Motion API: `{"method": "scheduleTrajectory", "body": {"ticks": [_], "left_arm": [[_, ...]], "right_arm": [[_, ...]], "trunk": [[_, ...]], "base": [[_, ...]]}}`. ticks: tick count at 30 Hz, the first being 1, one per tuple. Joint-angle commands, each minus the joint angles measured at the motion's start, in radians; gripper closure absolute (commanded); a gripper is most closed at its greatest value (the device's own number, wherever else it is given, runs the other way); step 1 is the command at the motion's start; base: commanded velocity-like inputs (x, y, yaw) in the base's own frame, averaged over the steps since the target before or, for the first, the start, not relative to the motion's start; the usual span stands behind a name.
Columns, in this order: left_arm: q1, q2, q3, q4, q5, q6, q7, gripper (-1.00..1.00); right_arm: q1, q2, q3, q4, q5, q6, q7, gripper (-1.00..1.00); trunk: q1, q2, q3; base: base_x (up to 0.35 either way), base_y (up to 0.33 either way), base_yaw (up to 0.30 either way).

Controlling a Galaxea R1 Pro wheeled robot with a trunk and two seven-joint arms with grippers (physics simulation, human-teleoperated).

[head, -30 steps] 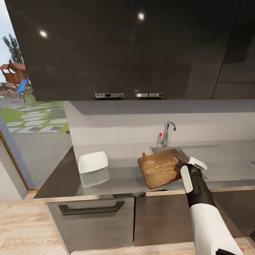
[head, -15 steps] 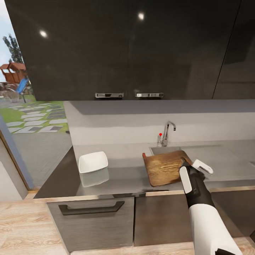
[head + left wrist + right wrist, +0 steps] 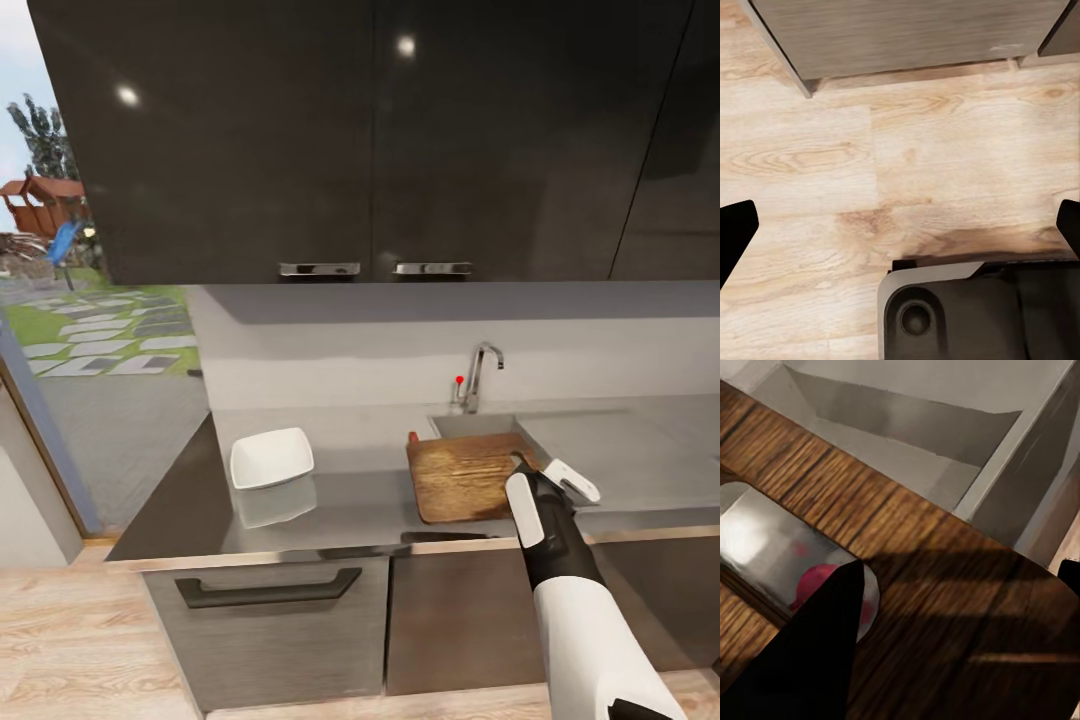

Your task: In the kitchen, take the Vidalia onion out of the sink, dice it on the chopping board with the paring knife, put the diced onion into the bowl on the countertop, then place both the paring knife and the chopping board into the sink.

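The bowl (image 3: pixel 271 457) sat alone on the worktop (image 3: pixel 180 500), well left of the chopping board (image 3: pixel 470 474). The board was held up above the worktop by the sink (image 3: pixel 470 424), its far end over the basin's front edge. The right gripper (image 3: pixel 560 478) held the board at its right edge. The left gripper (image 3: pixel 900 225) hung spread apart over the wooden floor (image 3: pixel 907 165).

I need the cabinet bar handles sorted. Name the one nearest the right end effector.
The dark bar handle on the cabinet below the countertop, lower left of the right end effector; the two chrome ones hang higher.
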Motion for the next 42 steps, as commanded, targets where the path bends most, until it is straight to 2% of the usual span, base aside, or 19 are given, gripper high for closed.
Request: {"method": "scheduleTrajectory", "body": {"ticks": [1,8,23,28,42], "left_arm": [[0.0,0.001,-0.002,-0.001,0.0,-0.002,0.0,-1.0],[0.0,0.001,-0.002,-0.001,0.0,-0.002,0.0,-1.0],[0.0,0.001,-0.002,-0.001,0.0,-0.002,0.0,-1.0],[0.0,0.001,-0.002,-0.002,0.0,-0.002,0.0,-1.0],[0.0,0.001,-0.002,-0.003,0.0,-0.002,0.0,-1.0]], "right_arm": [[-0.001,0.001,-0.001,-0.002,-0.007,0.004,-0.004,1.0],[-0.001,0.003,0.0,-0.002,-0.013,0.002,-0.005,1.0],[-0.001,0.004,-0.001,0.025,-0.009,0.002,-0.011,1.0],[-0.001,0.002,-0.001,0.033,-0.009,0.003,-0.012,1.0],[-0.001,0.003,-0.004,0.075,-0.014,0.002,-0.1,1.0]], "trunk": [[0.001,-0.002,-0.002],[0.001,-0.002,-0.002],[0.001,-0.002,-0.002],[0.001,-0.002,-0.002],[0.001,-0.002,-0.002]], "base": [[0.0,0.095,0.0],[0.025,0.095,0.0],[0.258,0.113,0.0],[0.072,0.05,0.0],[0.002,0.002,0.0]]}}
